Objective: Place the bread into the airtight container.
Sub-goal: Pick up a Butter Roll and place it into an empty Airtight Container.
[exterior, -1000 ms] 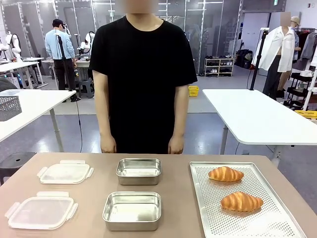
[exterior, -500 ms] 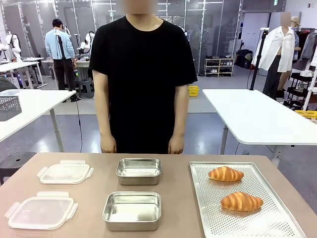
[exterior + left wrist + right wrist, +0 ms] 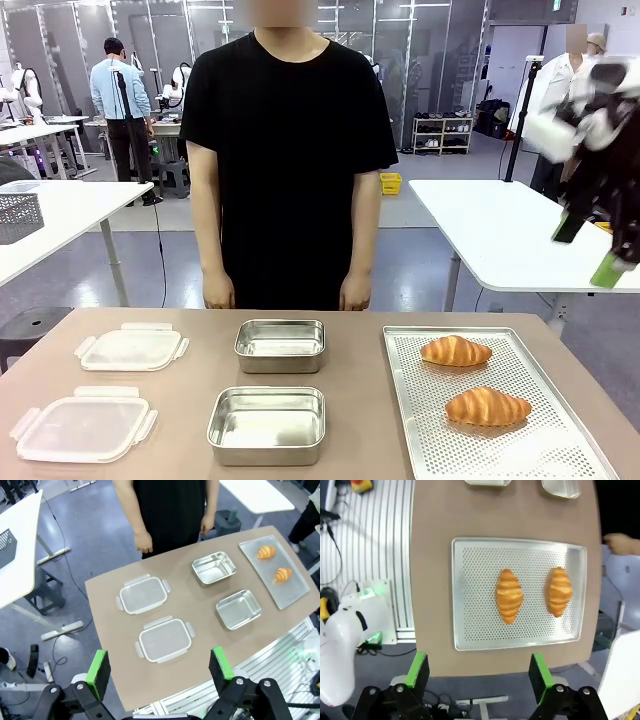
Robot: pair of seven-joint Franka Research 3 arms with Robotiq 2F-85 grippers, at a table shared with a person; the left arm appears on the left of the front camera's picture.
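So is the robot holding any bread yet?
No, nothing is held. The left gripper and right gripper are open and empty; the bread lies on the tray.

A person in a black T-shirt (image 3: 290, 150) stands at the brown table's (image 3: 185, 400) far side. Behind, a grey basket (image 3: 18, 215) sits on a white table (image 3: 75, 210); a yellow crate (image 3: 390, 183) rests on the floor.

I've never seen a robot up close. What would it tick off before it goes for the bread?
1. Right pincer open: ok.
2. Near bread and far bread lie apart, uncovered, on the tray: ok.
3. Near container empty, its lid off beside it: ok.
4. Person's nearer hand clear of the tray: ok.
5. Right pincer lined up over one bread: cannot tell.
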